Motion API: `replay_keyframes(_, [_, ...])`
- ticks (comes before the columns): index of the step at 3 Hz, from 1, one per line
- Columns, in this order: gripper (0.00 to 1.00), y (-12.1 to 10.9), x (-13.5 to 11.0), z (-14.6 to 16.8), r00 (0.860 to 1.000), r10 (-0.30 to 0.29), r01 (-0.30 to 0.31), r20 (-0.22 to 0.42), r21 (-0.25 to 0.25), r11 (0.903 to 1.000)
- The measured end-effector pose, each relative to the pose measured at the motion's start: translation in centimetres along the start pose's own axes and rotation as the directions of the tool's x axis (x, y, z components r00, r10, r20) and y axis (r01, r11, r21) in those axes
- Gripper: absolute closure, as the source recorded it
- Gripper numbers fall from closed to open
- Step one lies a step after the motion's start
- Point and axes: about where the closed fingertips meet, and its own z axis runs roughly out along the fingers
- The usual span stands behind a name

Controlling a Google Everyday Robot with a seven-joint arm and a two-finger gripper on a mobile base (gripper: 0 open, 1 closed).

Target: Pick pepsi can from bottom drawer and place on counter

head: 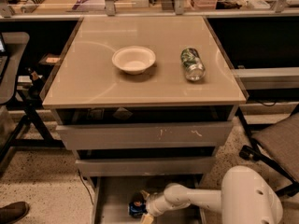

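- Pepsi can (136, 209) sits on the floor of the open bottom drawer (110, 202), at the near edge of the scene.
- Gripper (145, 208) reaches in from the right, against the can; whether it is spread or clamped I cannot tell.
- Step in hand is probably the grasp. Next comes a sure hold, then lifting out and up to the counter (93, 83).

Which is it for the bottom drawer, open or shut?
Open. The bottom drawer is pulled out, its floor showing, with the pepsi can inside and the tool reaching in at the can.
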Motion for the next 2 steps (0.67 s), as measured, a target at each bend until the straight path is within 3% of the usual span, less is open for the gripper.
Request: replay_keyframes(2, [0.0,0.42,0.63,0.78,1.0,-0.002,0.002,-0.013,-0.02,0.9998])
